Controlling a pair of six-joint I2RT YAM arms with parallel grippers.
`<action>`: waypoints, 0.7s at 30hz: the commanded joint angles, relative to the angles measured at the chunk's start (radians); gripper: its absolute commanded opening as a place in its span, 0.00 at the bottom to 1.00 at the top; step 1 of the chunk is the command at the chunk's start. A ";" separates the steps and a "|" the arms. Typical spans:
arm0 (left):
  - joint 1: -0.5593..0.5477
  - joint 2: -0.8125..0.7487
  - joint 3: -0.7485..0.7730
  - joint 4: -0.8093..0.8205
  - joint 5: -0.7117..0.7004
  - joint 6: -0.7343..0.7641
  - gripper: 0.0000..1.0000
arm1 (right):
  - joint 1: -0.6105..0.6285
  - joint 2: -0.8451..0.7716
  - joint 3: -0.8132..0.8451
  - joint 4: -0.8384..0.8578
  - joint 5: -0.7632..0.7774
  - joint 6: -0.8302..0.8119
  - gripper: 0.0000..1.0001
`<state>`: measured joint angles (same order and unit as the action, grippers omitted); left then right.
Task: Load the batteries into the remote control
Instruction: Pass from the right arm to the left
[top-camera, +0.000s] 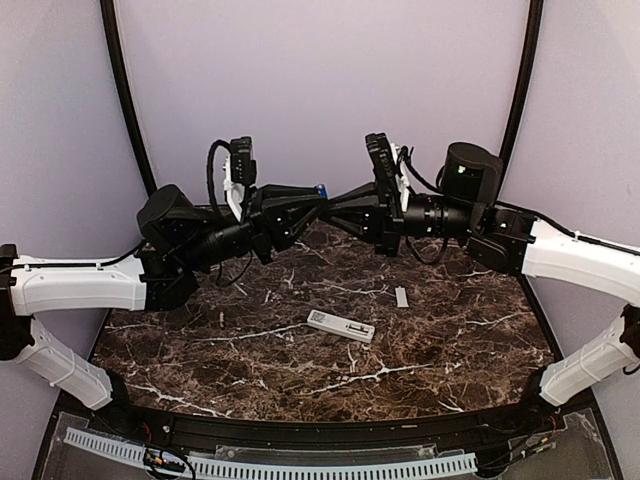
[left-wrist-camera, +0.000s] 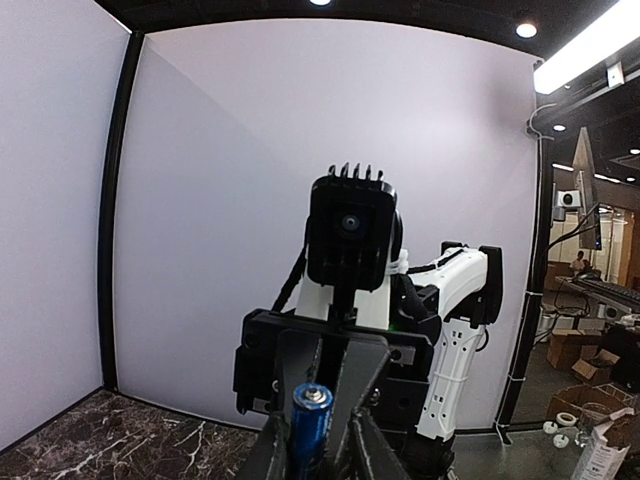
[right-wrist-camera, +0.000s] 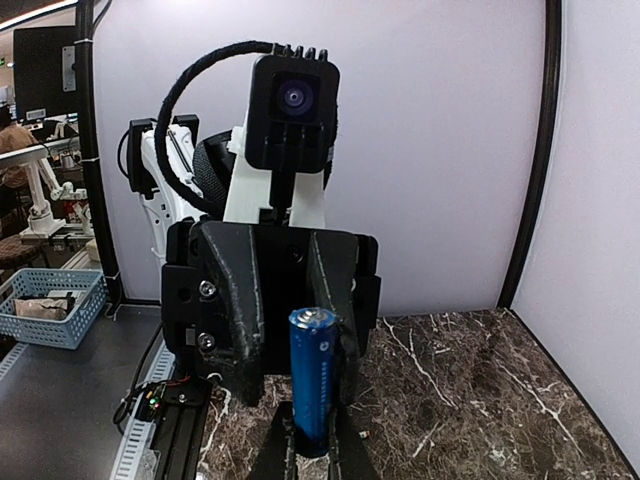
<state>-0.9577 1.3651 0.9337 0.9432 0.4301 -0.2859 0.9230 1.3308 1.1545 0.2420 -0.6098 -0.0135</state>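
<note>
We find both arms raised, fingertips meeting mid-air above the marble table (top-camera: 200, 360). The left gripper (left-wrist-camera: 311, 452) is slightly open around a blue battery (left-wrist-camera: 311, 415) that stands upright between its fingers. The right gripper (right-wrist-camera: 314, 448) faces it and its own view shows it closed on an upright blue battery as well. This is the same cell. The remote control (top-camera: 340, 326) lies flat on the table beneath them. A small grey cover piece (top-camera: 401, 297) lies apart to its right.
</note>
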 joint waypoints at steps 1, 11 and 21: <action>-0.001 0.000 0.031 -0.017 0.006 0.004 0.18 | 0.008 -0.015 -0.013 0.011 -0.008 0.004 0.00; -0.002 0.009 0.041 -0.074 -0.007 0.010 0.07 | 0.008 -0.006 0.000 0.000 -0.018 0.000 0.00; -0.001 0.002 0.040 -0.093 -0.009 0.020 0.00 | 0.008 -0.010 -0.001 -0.012 -0.002 -0.007 0.00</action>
<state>-0.9535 1.3651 0.9501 0.8902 0.4206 -0.2489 0.9218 1.3308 1.1542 0.2226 -0.6060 0.0051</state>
